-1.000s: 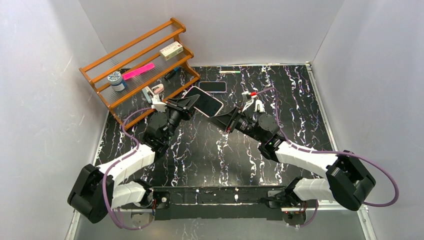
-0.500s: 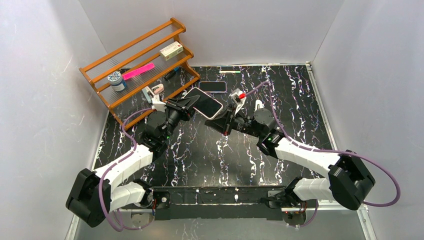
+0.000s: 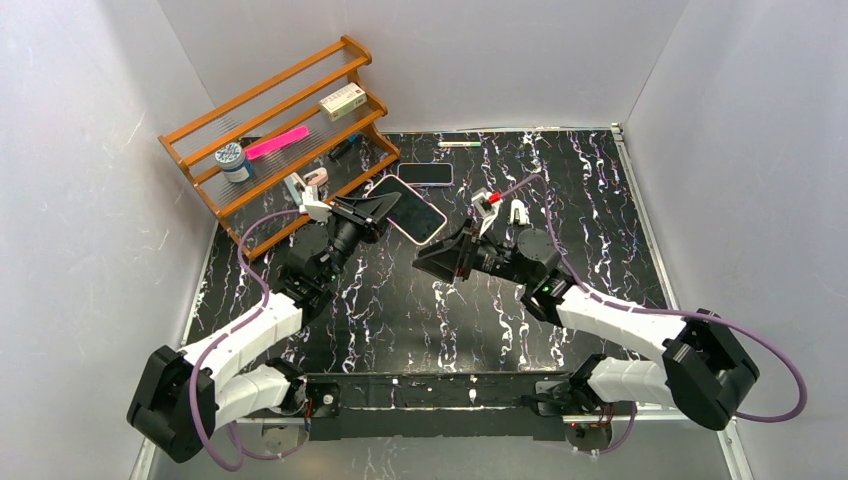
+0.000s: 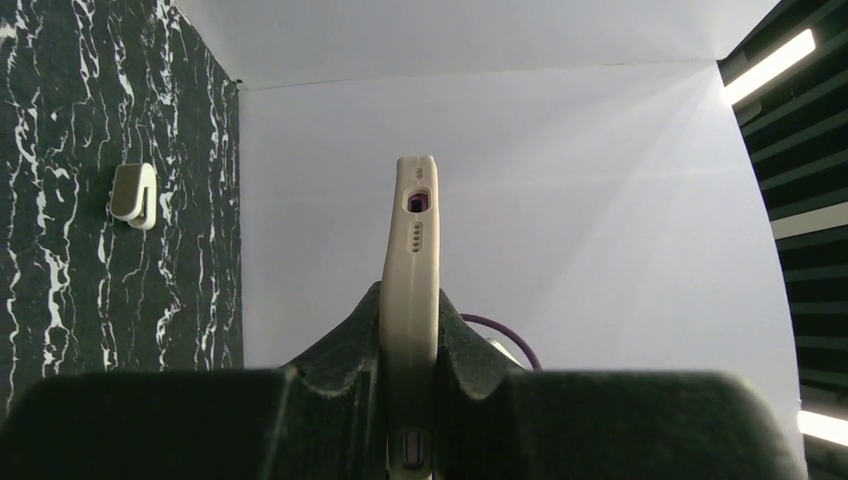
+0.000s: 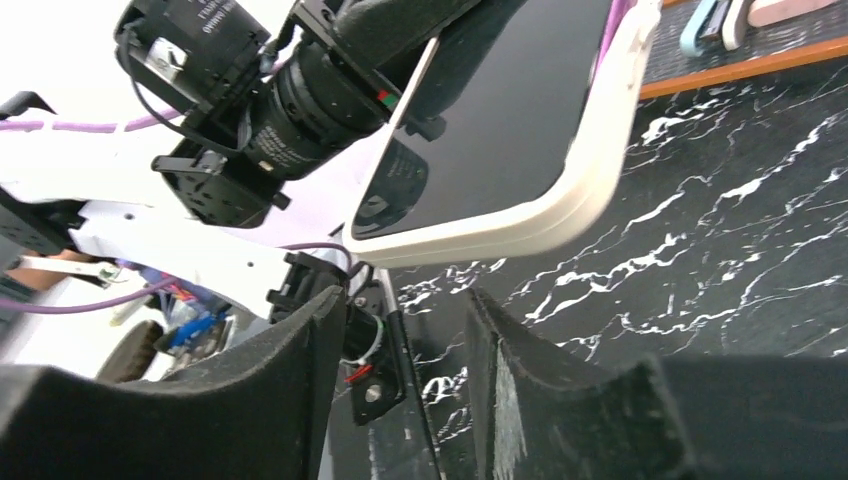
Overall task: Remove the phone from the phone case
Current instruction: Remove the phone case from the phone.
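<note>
A phone with a dark screen sits in a cream phone case and is held up above the table, tilted. My left gripper is shut on one end of it. In the left wrist view the case stands edge-on between the two black fingers of that gripper. My right gripper hangs just below and right of the phone's free end, apart from it. In the right wrist view this gripper is open with nothing between its fingers.
A wooden rack stands at the back left with a pink item, a jar and a box on it. A second phone and a green pen lie on the marble table behind the arms. White walls enclose the table.
The right gripper closed near the phone's free end, then opened and drew back down and away from it. The left gripper kept its hold on the cased phone.
</note>
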Available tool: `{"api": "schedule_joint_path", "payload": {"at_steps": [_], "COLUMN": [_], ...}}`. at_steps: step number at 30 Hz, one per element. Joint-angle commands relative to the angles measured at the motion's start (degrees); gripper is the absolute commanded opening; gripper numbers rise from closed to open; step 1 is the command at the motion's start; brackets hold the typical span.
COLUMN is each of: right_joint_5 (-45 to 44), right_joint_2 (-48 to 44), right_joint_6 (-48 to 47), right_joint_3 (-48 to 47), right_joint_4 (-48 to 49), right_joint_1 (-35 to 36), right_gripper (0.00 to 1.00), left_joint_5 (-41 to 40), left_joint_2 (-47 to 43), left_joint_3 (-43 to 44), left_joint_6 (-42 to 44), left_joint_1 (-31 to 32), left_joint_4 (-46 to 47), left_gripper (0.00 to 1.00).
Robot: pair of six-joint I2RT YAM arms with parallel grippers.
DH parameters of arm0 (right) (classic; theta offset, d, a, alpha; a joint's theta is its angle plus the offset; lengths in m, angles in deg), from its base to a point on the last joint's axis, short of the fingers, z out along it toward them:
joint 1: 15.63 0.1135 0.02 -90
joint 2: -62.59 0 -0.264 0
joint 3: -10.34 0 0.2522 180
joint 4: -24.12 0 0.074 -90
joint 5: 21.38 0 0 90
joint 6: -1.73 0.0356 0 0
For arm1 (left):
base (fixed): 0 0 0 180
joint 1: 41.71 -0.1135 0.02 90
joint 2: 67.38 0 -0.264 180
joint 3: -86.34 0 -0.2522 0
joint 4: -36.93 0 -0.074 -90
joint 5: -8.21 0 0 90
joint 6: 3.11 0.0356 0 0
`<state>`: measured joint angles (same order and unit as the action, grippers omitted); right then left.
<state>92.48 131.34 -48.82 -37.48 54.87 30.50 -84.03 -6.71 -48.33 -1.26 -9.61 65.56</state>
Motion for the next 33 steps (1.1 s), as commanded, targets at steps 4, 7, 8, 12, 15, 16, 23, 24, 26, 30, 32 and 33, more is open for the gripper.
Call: {"api": "schedule_joint_path", "payload": {"at_steps": [4,7,8,12,15,16,23,24,26,30,32,33], "right_joint_5": [-5.49,-9.34,-10.3,-12.48,-13.23,-13.32,-10.61,-9.59,-8.38,-8.1,-8.04,-8.13], "right_joint_2": [-3.33,-2.83,-2.4,-0.75,0.11,0.31,2.67,3.01,3.37,3.41,3.36,3.4], "right_joint_6": [9.96,12.99,13.95,16.35,16.99,16.96,16.03,15.76,15.35,15.16,14.87,14.62], "right_joint_3": [1.84,2.33,2.33,1.73,1.36,1.28,0.09,-0.07,-0.2,-0.18,-0.46,-0.47], "right_joint_4": [9.89,11.7,12.34,13.54,14.14,14.38,16.22,16.7,17.22,17.19,17.18,17.1], "right_joint_1": [-0.08,-0.08,-0.08,-0.12,-0.07,-0.07,-0.07,-0.07,-0.08,-0.07,-0.07,-0.07], "right_gripper": [0.6,0.61,0.61,0.6,0.59,0.59,0.46,0.46,0.46,0.46,0.44,0.41], "left_joint_5": [-2.33,-1.88,-1.77,-1.72,-1.43,-1.39,-2.19,-2.36,-2.38,-2.17,-1.97,-1.86], "left_joint_2": [-0.34,0.2,0.38,0.67,1.01,1.08,0.86,0.9,1.01,1.42,1.69,1.84], "left_joint_3": [1.17,1.41,1.44,1.84,2.07,2.08,1.27,1.22,1.13,1.34,1.58,1.64], "left_joint_6": [2.91,2.55,2.36,2.2,1.96,1.8,1.02,0.91,0.68,0.45,0.54,0.53], "left_joint_1": [0.16,0.16,0.16,0.16,0.16,0.16,0.16,0.16,0.16,0.16,0.15,0.16], "left_joint_4": [5.39,5.74,5.96,6.52,6.86,6.95,7.01,7.01,7.0,7.0,7.0,7.0], "left_gripper": [0.0,0.0,0.0,0.0,0.0,0.0,0.0,0.0,0.0,0.0,0.0,0.0]}}
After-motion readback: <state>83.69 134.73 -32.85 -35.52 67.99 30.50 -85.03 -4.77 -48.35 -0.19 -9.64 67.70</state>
